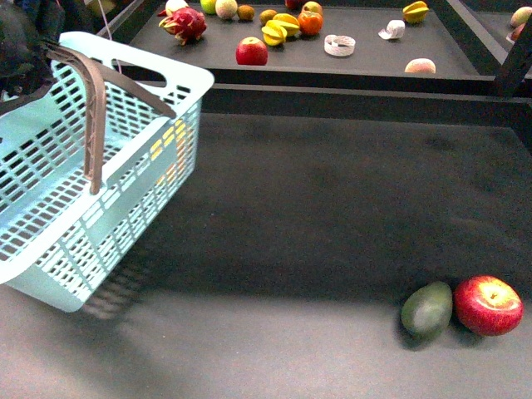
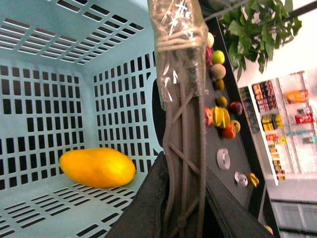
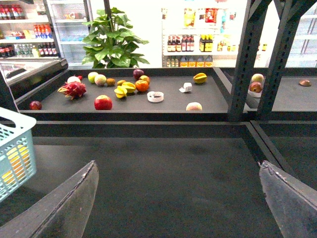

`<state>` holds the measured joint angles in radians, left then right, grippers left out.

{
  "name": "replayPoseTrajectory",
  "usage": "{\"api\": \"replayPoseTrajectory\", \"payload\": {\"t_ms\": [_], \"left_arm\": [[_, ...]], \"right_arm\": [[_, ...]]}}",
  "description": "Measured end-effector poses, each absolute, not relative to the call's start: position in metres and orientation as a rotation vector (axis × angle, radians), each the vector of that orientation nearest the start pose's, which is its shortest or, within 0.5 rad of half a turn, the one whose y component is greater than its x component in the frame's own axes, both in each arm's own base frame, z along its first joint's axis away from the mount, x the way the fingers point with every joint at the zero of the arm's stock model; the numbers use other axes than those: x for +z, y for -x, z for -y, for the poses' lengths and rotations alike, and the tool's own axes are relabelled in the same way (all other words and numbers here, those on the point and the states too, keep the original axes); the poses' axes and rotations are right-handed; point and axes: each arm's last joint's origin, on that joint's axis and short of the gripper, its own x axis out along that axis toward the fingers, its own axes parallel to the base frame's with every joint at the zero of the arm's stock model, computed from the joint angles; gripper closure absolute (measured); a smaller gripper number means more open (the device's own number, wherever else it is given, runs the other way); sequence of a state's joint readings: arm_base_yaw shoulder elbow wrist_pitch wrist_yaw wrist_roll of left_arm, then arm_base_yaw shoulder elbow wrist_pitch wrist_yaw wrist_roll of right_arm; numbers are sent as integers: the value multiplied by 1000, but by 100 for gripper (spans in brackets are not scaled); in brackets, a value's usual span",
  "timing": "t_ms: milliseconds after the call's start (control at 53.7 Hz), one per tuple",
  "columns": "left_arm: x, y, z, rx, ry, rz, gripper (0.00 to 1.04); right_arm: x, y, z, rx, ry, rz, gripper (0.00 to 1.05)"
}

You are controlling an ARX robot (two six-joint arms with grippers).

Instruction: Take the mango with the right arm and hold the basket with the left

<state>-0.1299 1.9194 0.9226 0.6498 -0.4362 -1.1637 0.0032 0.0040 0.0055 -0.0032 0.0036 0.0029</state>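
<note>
Mango [image 2: 97, 167] lies inside the tilted basket [image 1: 125, 179], against its wall. Left claw [image 2: 168, 208] is clamped on the handle [image 2: 181, 124]; right claw [image 3: 178, 208] gapes, holding nothing. If that grip slips or the basket tips more, the fruit could roll out onto the desk [image 1: 316, 216].

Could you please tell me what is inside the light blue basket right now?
One mango lies on the basket floor by a slatted wall. The handle hides part of the interior.

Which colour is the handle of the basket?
Greyish brown; the handle of the light blue basket shows best in the front view.
</note>
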Motion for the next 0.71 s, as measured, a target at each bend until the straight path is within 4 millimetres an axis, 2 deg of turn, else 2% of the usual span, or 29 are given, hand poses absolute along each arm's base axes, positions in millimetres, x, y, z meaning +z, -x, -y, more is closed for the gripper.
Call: {"api": "replayPoseTrajectory", "payload": {"t_ms": [242,596,634,708], "left_arm": [[129,-387,15,561,1099,-93,93],[115,-394,11,598,1211,-113,93],[115,-395,11,596,1221,-117,89],[115,-396,12,587,1247,-120,75]], "right_arm": [[165,-98,0,0,-3,-2,8],[165,-98,0,0,-3,-2,8],[165,-98,0,0,-3,-2,8],[165,-98,0,0,-3,-2,8]]}}
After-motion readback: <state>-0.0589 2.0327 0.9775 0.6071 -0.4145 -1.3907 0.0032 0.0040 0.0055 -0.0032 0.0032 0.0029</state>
